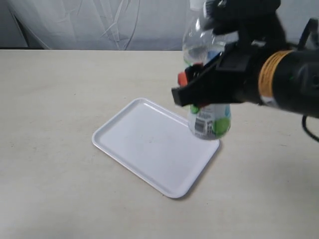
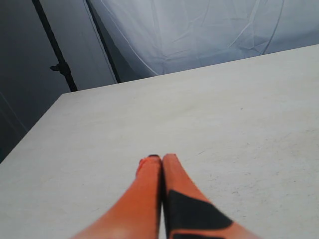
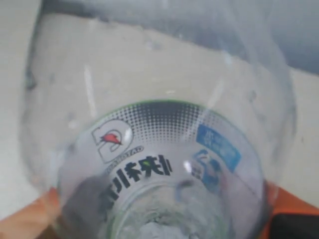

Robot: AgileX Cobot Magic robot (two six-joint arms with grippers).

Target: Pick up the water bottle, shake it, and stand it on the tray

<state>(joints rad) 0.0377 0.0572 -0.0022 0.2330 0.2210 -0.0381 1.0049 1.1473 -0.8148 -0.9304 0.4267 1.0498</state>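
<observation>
The water bottle [image 1: 208, 119] hangs in the air, roughly vertical, its white-and-green label with a barcode at the low end above the far right corner of the tray [image 1: 149, 144]. My right gripper [image 1: 196, 82] is shut on the bottle's middle. The white tray lies flat on the table with nothing on it. In the right wrist view the clear bottle [image 3: 159, 139] fills the frame between the orange fingers [image 3: 37, 211]. My left gripper [image 2: 160, 159] is shut on nothing, well above bare table, and is out of the exterior view.
A beige table [image 1: 60, 99] spreads around the tray. A white cloth backdrop [image 1: 99, 22] hangs behind its far edge. A dark stand [image 2: 57, 64] shows beyond the table corner in the left wrist view.
</observation>
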